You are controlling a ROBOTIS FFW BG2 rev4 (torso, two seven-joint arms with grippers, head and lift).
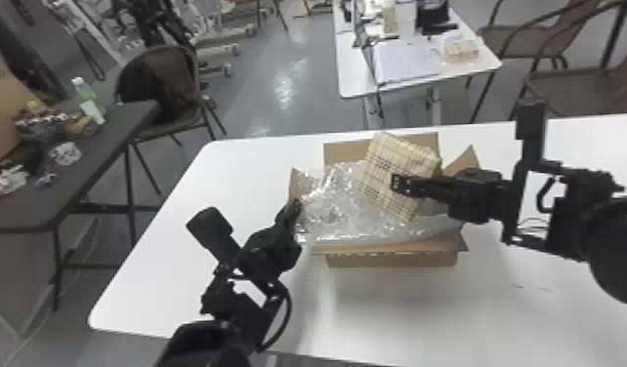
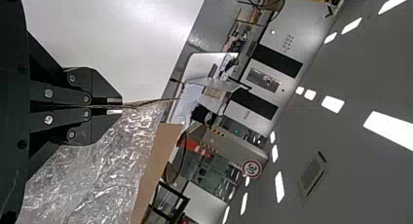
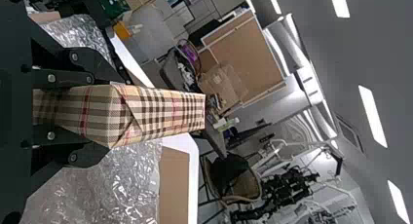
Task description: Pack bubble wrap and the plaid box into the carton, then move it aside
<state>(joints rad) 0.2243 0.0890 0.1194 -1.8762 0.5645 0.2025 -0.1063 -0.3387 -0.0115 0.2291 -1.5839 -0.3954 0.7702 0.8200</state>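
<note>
The open carton (image 1: 392, 259) stands on the white table with bubble wrap (image 1: 337, 210) heaped in and over it. My right gripper (image 1: 400, 184) holds the plaid box (image 1: 383, 171), tilted, above the wrap. In the right wrist view the plaid box (image 3: 160, 112) sits between both fingers of my right gripper (image 3: 104, 117). At the carton's left side is my left gripper (image 1: 295, 207). The left wrist view has my left gripper (image 2: 114, 106) shut on a thin carton flap (image 2: 153, 102), beside the bubble wrap (image 2: 102, 170).
The white table (image 1: 180, 283) extends around the carton. A dark table (image 1: 97, 146) with a bottle and assorted items is at the left, near a chair (image 1: 156, 92). Farther back stands another white table (image 1: 356, 80), with chairs at the right.
</note>
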